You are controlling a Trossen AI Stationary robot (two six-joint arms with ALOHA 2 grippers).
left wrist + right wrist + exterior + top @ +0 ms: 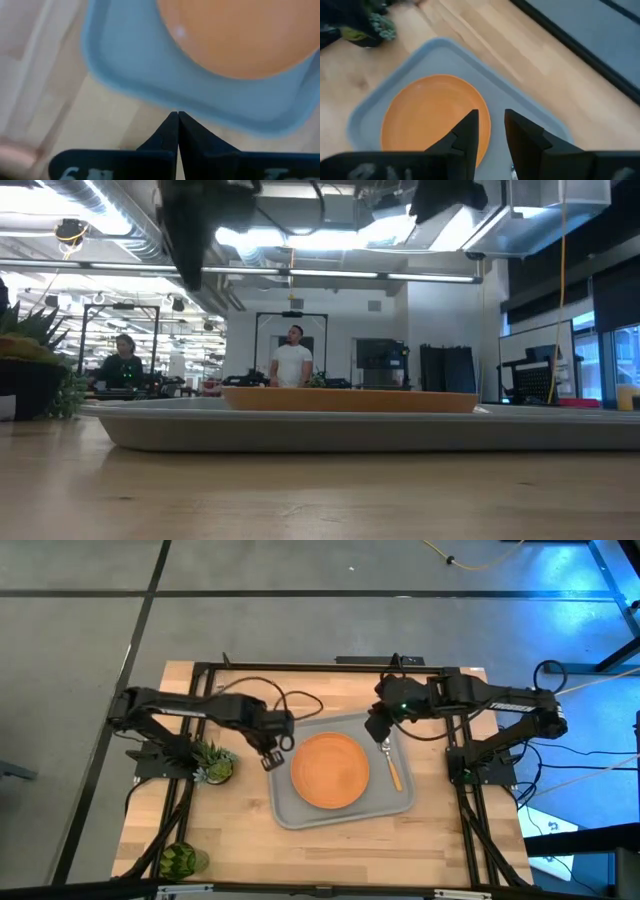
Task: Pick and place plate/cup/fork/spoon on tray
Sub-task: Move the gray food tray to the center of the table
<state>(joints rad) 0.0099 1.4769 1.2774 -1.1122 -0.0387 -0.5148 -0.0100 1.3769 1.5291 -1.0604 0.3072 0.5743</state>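
Note:
The orange plate (330,770) lies flat in the middle of the light-grey tray (290,810). To the plate's right, one orange-handled utensil (392,768) lies on the tray floor; fork or spoon, I cannot tell, and the other of the two is out of view. The green cup (180,860) stands on the table's near left corner. My left gripper (272,758) hovers shut over the tray's left rim (150,85), holding nothing. My right gripper (378,728) hangs open above the tray's far right corner, and in its wrist view the plate (435,115) lies beyond its fingers.
A spiky green plant in a dark pot (213,762) stands just left of the tray, close under my left arm. Bare wood lies near and far of the tray. People show in the room behind the table in the low view.

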